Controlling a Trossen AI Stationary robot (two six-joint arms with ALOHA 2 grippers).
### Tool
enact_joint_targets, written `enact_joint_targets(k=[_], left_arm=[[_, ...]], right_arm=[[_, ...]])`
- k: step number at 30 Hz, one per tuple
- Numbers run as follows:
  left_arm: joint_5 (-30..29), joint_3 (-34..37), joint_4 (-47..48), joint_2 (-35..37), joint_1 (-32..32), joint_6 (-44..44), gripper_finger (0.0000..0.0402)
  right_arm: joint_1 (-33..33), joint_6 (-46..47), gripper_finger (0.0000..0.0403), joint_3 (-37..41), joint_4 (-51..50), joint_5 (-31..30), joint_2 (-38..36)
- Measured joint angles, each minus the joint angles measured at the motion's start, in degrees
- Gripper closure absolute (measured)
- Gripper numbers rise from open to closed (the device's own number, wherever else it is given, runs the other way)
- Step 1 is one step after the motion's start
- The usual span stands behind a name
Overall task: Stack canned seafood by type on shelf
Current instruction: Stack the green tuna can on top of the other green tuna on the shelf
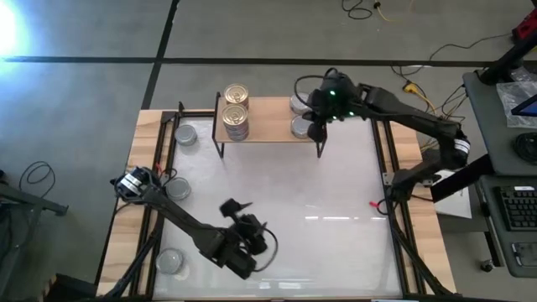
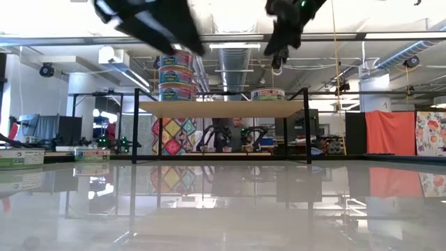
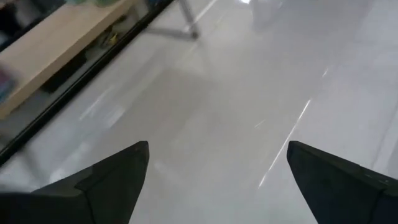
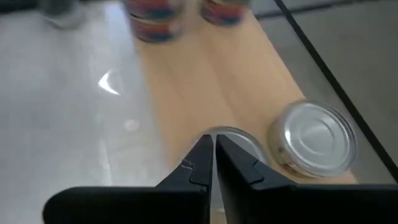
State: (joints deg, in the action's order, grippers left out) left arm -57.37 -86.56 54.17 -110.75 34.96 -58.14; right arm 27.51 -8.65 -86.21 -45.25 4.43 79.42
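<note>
Closed, the right gripper [image 4: 214, 146] hovered over a silver tin [image 4: 230, 142] on the shelf [image 1: 268, 122], needing to open squarely above it.

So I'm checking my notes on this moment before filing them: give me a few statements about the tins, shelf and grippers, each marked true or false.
1. Gold-lidded tins stand stacked on the shelf. True.
2. The right gripper is wide open. False: its fingers are shut, above a silver tin on the shelf.
3. The left gripper holds a tin. False: it is open and empty over the table.
4. Silver tins lie on the table off the shelf. True.
5. The shelf has only gold-lidded tins. False: silver ones sit at its right end.
</note>
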Motion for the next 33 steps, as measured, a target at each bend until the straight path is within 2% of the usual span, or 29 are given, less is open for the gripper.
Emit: enact_joint_targets(k=[4,7,8,10,12,14,16,21,26,33], left_arm=[[5.0,0.0,19.7,3.2,0.2,-13.2,0.0054],[10.2,0.0,34.7,4.4,0.1,-23.2,0.0068],[11.4,0.3,36.7,4.8,-0.2,-25.8,0.0073],[12.5,2.9,33.7,7.1,-1.1,-23.8,0.0084],[14.8,5.6,31.9,8.8,-2.8,-22.2,0.0096],[19.4,9.1,34.1,10.3,-4.5,-22.1,0.0112],[23.2,13.0,36.2,11.7,-6.2,-22.5,0.0131],[28.6,24.6,32.7,18.2,-10.1,-22.0,0.0190],[33.9,33.6,33.8,23.2,-12.9,-23.5,0.0238],[42.9,40.3,32.4,24.9,-17.0,-21.6,0.0287]], right_arm=[[-5.8,2.1,0.0390,0.7,-1.1,0.0,-6.0],[-12.8,5.4,0.0390,3.5,-1.4,-0.1,-11.2],[-15.8,6.8,0.0390,4.9,-1.0,-0.2,-12.9],[-22.5,10.1,0.0390,8.5,0.8,-2.2,-16.1],[-30.1,13.6,0.0390,12.8,3.5,-7.1,-19.0],[-37.7,17.5,0.0390,17.0,6.0,-12.7,-20.9],[-45.1,21.3,0.0390,20.6,8.9,-16.9,-21.7],[-60.5,27.8,0.0390,28.2,17.4,-22.8,-20.3],[-69.0,32.3,0.0390,32.6,24.8,-28.3,-15.2],[-72.6,42.9,0.0390,32.9,28.2,-33.2,-4.8]])
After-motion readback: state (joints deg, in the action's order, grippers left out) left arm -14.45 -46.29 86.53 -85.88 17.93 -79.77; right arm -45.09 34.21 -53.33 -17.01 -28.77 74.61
